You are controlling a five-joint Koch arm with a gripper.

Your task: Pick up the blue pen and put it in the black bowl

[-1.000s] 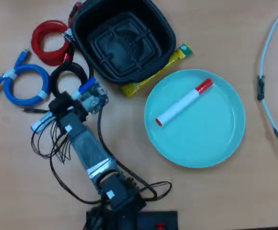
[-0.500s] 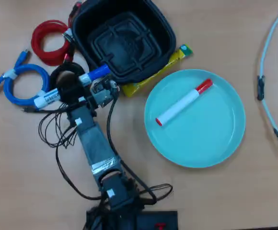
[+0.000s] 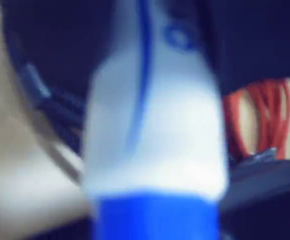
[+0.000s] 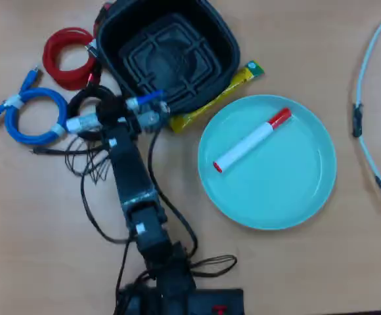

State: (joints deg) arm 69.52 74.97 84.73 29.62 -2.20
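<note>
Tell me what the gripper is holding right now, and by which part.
The gripper holds the blue pen around its white middle; the blue tip juts over the black bowl's rim.

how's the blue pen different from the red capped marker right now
The blue pen has a blue cap; the red-capped marker has a red one. The blue pen is held in the end effector by the rim of the black bowl, while the red-capped marker lies loose on the light-blue plate. The blue pen lies nearly level in the overhead view; the red-capped marker lies diagonally. Both have white barrels.
</note>
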